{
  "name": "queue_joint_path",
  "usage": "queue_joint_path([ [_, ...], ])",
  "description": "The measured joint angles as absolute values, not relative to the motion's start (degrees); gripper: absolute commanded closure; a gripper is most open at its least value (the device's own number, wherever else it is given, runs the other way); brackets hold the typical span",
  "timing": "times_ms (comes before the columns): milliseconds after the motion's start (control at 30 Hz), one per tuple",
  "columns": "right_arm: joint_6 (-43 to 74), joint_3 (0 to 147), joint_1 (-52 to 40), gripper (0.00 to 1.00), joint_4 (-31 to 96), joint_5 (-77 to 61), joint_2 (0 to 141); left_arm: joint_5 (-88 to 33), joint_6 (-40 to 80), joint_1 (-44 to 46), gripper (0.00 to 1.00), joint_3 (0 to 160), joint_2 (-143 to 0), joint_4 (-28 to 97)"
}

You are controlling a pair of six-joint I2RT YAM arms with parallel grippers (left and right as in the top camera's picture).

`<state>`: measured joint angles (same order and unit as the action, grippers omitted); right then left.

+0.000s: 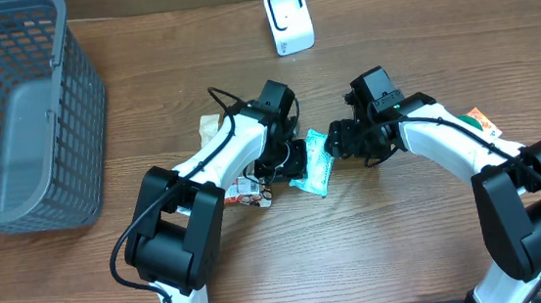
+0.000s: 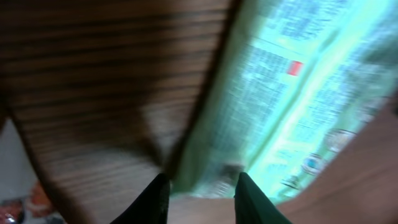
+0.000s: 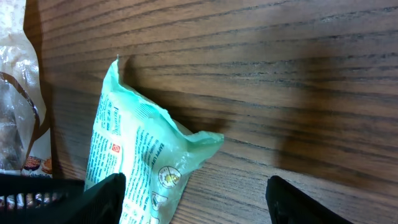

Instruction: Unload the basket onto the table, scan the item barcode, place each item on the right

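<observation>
On the brown wood-grain table, the pale green printed plastic packet lies flat between both arms, its long axis running from the robot toward the far edge. The left gripper, jaws narrowly parted, is nearer, at the packet's left edge with no grip evident. The right gripper gapes wide just beside it. The small white box-shaped scanner stands well apart beyond.

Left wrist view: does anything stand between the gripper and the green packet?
Nothing visible does. The green packet lies on the table directly ahead of the left gripper, with its near edge at the fingertips.
</observation>
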<state>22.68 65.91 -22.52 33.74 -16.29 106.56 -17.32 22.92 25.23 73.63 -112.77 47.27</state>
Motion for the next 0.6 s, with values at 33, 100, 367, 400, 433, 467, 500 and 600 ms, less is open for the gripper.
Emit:
queue_joint_path([
  [33,22.7,65.9,-22.5,0.25,33.7,-16.3,106.6,-17.0,23.3,25.1,0.74,73.2,-112.8,46.8],
  [100,22.7,65.9,-22.5,0.25,33.7,-16.3,106.6,-16.4,23.9,25.1,0.73,72.6,-112.8,46.2],
  [367,22.4,65.9,-22.5,0.19,33.4,-16.3,106.6,-13.8,24.1,25.2,0.73,72.6,-112.6,45.9],
  [400,22.4,65.9,-22.5,0.19,33.3,-16.3,106.6,-13.4,24.1,25.2,0.74,72.6,-112.6,45.8],
  [433,22.5,65.9,-22.5,0.19,33.1,-16.3,106.6,-13.2,24.1,25.1,0.74,72.6,-112.5,45.8],
  [467,22.5,65.9,-22.5,0.19,33.0,-16.3,106.6,-13.0,24.1,25.1,0.74,72.6,-112.5,45.8],
  [500,22.4,65.9,-22.5,0.19,33.0,-16.3,106.6,-12.8,24.1,25.1,0.74,72.6,-112.5,45.8],
  [600,22.5,65.9,-22.5,0.2,32.1,-16.3,106.6,-12.6,24.1,25.1,0.74,72.6,-112.5,45.8],
])
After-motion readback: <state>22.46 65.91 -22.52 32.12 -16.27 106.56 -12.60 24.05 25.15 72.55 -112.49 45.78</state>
